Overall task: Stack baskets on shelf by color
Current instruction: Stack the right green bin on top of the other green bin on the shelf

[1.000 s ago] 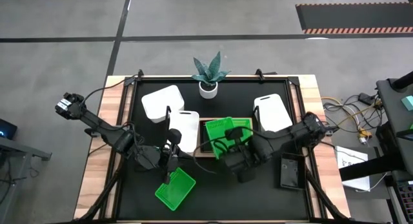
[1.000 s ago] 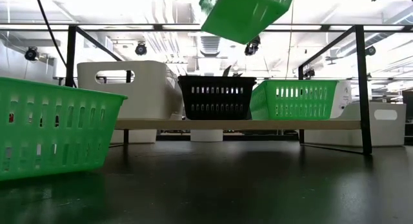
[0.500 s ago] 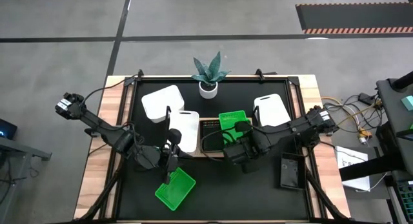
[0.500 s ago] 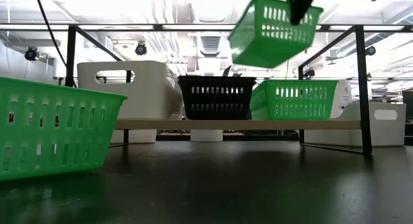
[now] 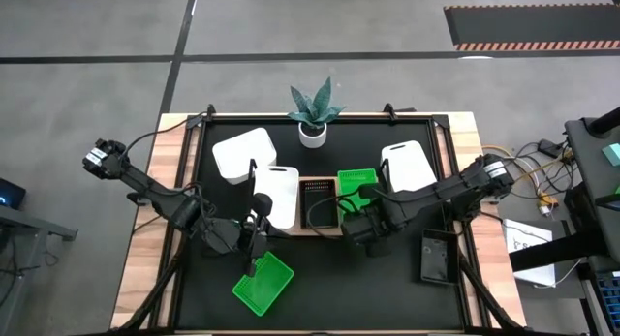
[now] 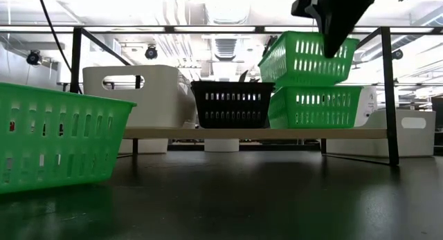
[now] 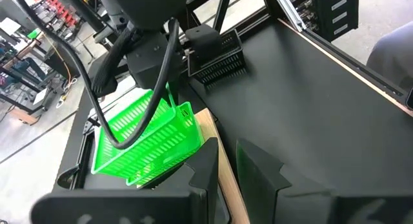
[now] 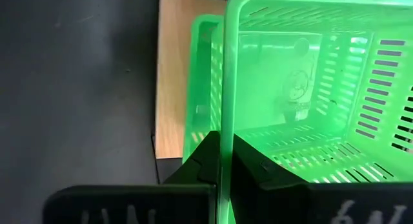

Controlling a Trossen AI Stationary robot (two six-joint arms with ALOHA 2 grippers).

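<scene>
Above shelf (image 6: 228,133), right tool (image 8: 226,161) clamped on green basket (image 6: 308,59) rim, low view shows no gap beneath

Bright green slotted plastic basket (image 6: 308,58) carried by right gripper (image 8: 226,161) has moved from upper centre frame to directly above the green shelf basket (image 6: 315,106).

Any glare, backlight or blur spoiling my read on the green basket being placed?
Low view: bright ceiling lights backlight the right gripper into a silhouette; the held green basket stays clear. Right wrist view: the basket wall is close and soft, and light glows through the plastic. High view: even light, no glare on the shelf.
</scene>
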